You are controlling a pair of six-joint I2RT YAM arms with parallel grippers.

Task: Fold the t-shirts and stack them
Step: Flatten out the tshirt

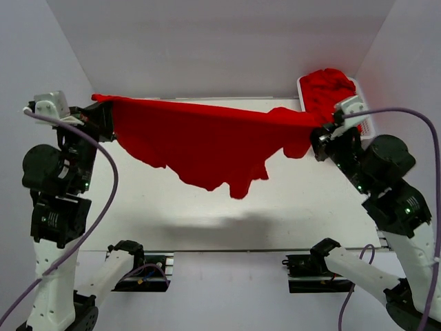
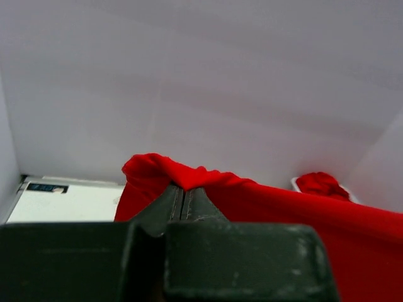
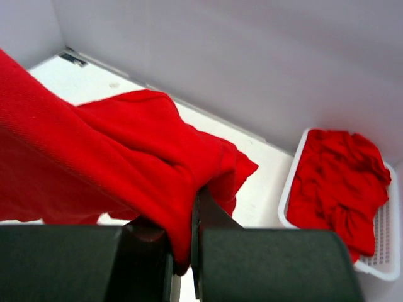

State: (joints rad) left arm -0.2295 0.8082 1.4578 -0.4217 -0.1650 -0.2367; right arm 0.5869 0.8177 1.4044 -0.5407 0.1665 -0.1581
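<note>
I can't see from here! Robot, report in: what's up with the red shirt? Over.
Left gripper and right gripper shut on t-shirt ends. Stretched mid-air above table. Other shirts heaped in basket, by right gripper.

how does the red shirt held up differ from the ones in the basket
The held t-shirt is one garment, stretched wide in the air above the table; the basket t-shirts are a crumpled heap. The held t-shirt hangs by its ends; the basket t-shirts rest in the white basket. Both are bright red.
</note>
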